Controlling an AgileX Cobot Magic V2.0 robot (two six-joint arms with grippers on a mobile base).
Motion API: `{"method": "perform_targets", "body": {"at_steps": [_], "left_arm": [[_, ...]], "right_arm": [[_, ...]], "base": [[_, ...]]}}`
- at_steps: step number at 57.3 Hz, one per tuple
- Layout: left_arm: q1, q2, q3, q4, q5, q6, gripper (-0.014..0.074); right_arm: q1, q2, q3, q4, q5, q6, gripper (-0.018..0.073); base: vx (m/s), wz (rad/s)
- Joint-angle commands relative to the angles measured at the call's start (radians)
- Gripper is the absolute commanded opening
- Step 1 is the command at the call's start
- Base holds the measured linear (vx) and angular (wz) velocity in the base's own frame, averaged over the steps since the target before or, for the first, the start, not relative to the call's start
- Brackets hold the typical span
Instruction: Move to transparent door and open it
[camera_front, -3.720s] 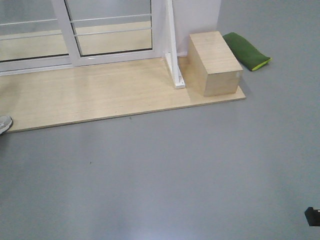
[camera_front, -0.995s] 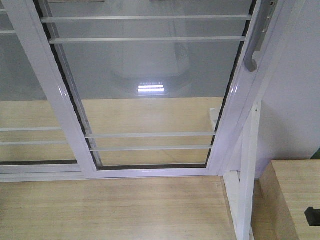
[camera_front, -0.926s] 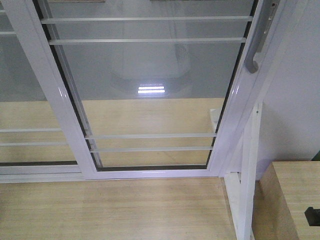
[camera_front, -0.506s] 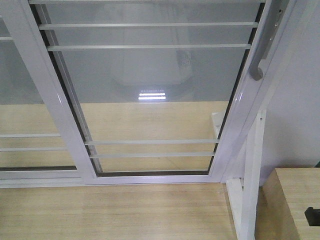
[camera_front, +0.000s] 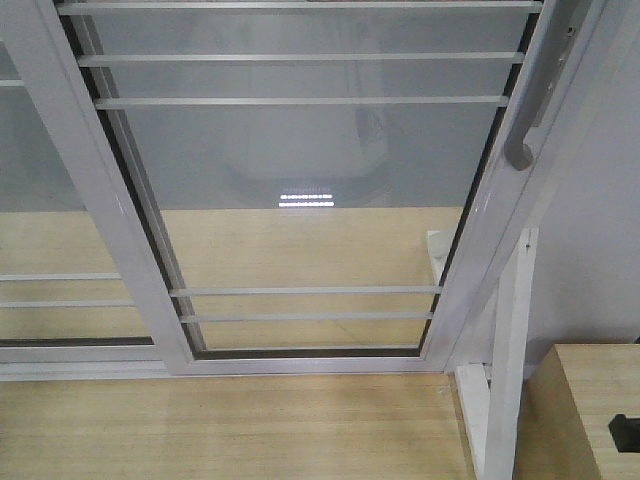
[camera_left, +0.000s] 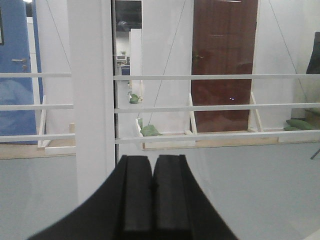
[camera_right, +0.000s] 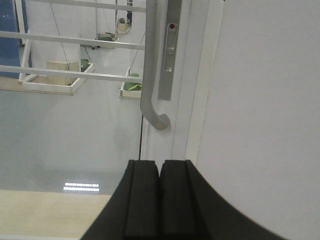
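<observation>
Standing at the far left of the front view, a neighbouring glass panel in a white frame sits just beside the transparent door, a tall clear pane in a white frame crossed by thin white horizontal bars. The door fills the middle of the view and appears closed, its bottom rail meeting the pale wooden floor. On its right stile hangs the curved grey tubular handle. Further right come the white brace post and the pale wooden box.

The left hand is clenched on nothing, facing the glass and bars. The right hand is also clenched and empty, below the handle and apart from it.
</observation>
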Motion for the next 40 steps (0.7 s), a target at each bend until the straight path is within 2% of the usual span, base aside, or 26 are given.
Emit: {"method": "perform_targets", "body": {"at_steps": [1, 40], "left_arm": [[-0.002, 0.012, 0.031, -0.010, -0.083, -0.008, -0.0006], [-0.003, 0.011, 0.031, -0.009, -0.083, -0.008, -0.0006]], "right_arm": [[-0.002, -0.002, 0.012, -0.004, -0.083, -0.001, -0.0008], [-0.003, -0.002, 0.012, -0.004, -0.083, -0.001, -0.0008]], "base": [[-0.01, -0.02], [0.00, 0.00]]}}
